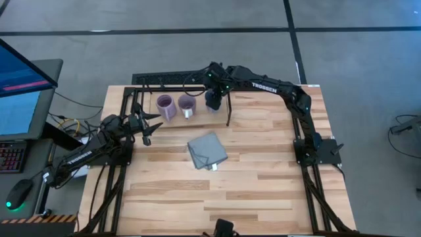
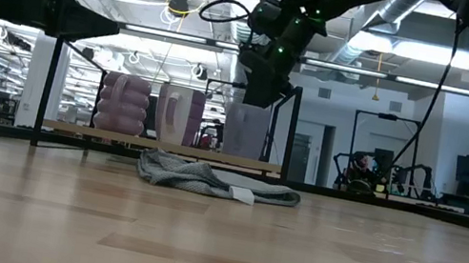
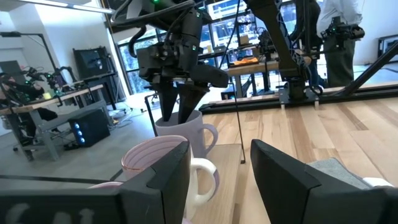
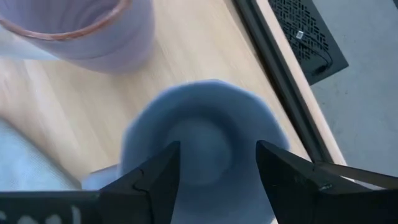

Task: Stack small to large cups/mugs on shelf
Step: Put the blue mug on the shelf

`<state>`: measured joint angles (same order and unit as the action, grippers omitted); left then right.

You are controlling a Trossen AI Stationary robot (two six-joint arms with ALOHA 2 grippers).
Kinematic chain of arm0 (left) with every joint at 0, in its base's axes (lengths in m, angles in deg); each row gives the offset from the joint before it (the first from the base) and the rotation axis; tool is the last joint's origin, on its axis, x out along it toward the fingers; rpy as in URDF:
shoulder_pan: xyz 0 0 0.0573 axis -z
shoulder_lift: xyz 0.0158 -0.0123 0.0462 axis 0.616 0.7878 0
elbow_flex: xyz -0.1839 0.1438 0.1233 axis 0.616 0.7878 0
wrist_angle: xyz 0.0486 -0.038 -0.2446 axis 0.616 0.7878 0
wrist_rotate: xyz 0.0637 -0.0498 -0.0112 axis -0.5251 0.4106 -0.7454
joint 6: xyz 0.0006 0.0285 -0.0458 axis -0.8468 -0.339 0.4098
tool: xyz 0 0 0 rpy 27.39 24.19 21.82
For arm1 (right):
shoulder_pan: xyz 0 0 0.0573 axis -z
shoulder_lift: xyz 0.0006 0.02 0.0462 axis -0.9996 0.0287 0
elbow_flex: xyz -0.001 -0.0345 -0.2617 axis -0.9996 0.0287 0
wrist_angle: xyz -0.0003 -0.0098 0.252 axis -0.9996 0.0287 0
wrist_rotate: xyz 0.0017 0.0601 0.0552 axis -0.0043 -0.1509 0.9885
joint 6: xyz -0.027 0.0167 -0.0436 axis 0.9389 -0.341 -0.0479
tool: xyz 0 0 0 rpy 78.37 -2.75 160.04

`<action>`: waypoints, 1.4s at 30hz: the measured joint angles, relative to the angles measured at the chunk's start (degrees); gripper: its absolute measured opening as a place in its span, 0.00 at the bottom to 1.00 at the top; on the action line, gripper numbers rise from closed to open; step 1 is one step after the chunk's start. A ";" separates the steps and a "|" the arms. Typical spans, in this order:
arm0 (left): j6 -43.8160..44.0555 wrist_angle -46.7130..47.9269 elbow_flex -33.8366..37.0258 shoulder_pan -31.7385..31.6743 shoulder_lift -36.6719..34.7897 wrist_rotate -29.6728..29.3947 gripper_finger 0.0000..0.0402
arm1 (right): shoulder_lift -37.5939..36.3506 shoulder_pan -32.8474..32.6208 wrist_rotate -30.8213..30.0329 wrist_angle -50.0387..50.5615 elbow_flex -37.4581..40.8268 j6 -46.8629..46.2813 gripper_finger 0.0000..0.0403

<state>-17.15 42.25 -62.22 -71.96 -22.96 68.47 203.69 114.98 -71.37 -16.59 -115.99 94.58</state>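
Note:
Three mugs stand on their bases in a row on the shelf (image 2: 117,138) at the table's far left: a light purple one (image 1: 164,106), a darker purple one with a white handle (image 1: 187,105) and a blue-grey one (image 2: 246,131). My right gripper (image 2: 262,98) points down over the blue-grey mug (image 4: 205,143), open, with both fingertips in or just above its mouth. My left gripper (image 1: 146,133) hangs open and empty above the table, on the near side of the shelf's left part, facing the mugs (image 3: 186,134). My right gripper comes at the blue-grey mug's mouth (image 3: 180,119) from above, fingers pointing down. I cannot tell whether the fingers (image 3: 169,102) touch the rim or the inner wall. The mug stands upright on the shelf board.
A crumpled grey-blue cloth (image 1: 207,150) lies on the table just near of the shelf. The shelf's black upright rod (image 1: 228,108) stands right beside the blue-grey mug. Bare tabletop (image 1: 263,184) spreads over the near and right parts. A person (image 3: 339,31) stands beyond the table.

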 joint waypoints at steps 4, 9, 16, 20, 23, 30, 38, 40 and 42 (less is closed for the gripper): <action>0.21 0.00 0.00 0.00 0.00 0.02 0.40 | 0.00 -0.50 0.22 0.11 0.00 0.01 0.57; 0.37 -0.02 0.00 0.00 0.00 0.02 0.40 | 0.00 -1.19 2.92 0.00 0.00 0.49 0.57; 0.43 -0.02 0.00 0.00 0.00 0.02 0.40 | 0.00 -1.84 3.04 -0.08 0.00 0.59 0.57; 0.44 -0.02 0.00 0.00 0.00 0.02 0.40 | 0.00 -1.91 4.30 -0.10 0.00 0.62 0.57; 0.44 -0.02 0.00 0.00 0.00 0.02 0.40 | 0.00 -1.90 5.56 -0.62 0.00 0.95 0.57; 0.44 -0.02 0.00 0.00 0.00 0.00 0.40 | 0.00 -2.02 6.08 -2.13 0.00 1.56 0.57; 0.41 -0.02 0.00 0.00 0.00 0.00 0.40 | 0.00 -2.64 6.09 -0.37 0.00 1.71 0.57; 0.41 -0.02 0.00 0.00 0.00 0.00 0.40 | 0.00 -2.64 6.10 0.05 0.00 2.15 0.57; 0.41 -0.02 0.00 0.00 0.00 0.00 0.40 | 0.02 -2.64 6.07 0.13 0.00 2.42 0.57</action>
<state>-16.74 42.23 -62.22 -71.96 -22.96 68.47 203.71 112.34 -65.30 -16.46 -115.99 97.00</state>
